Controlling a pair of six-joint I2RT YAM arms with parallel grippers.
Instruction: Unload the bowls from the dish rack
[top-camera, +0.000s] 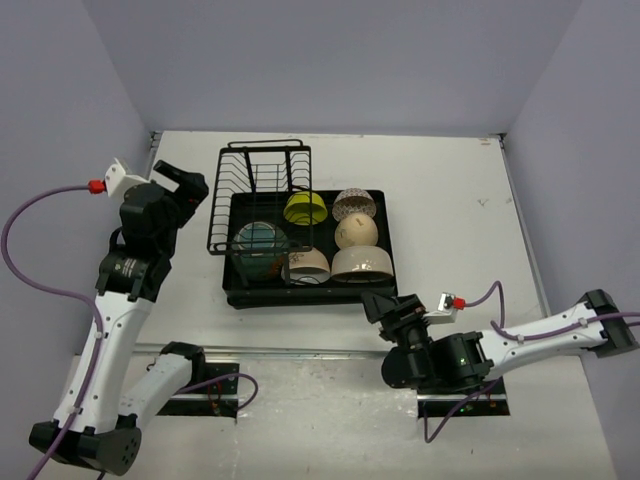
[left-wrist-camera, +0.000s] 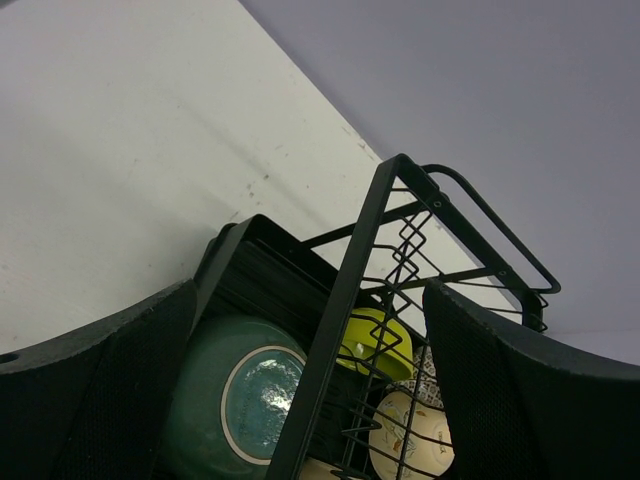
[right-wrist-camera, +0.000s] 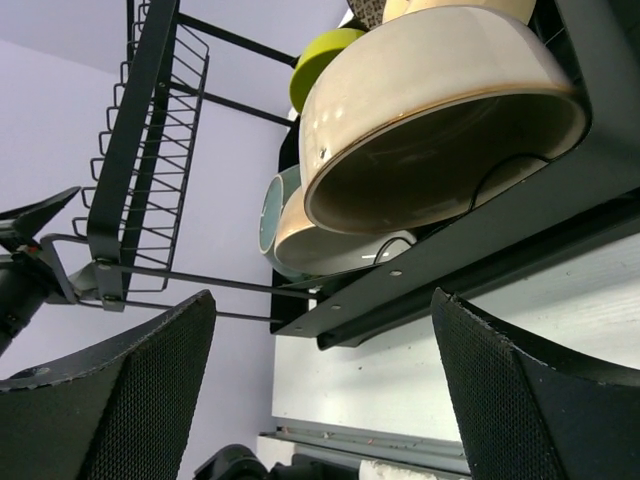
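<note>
Beige bowl (top-camera: 362, 263) just beyond right claw (top-camera: 379, 303)

Your two arms are built alike. The left arm (top-camera: 100, 338) and the right arm (top-camera: 545, 328) have smooth white link shells joined by chunky black joint housings. A thin purple cable (top-camera: 55, 191) trails along each arm and meets a red connector (top-camera: 95, 186) beside a white wrist bracket (top-camera: 118, 172). In your wrist views, the fingers (left-wrist-camera: 90, 400) are broad, black, curved blades faced with a fine mesh texture.
</note>
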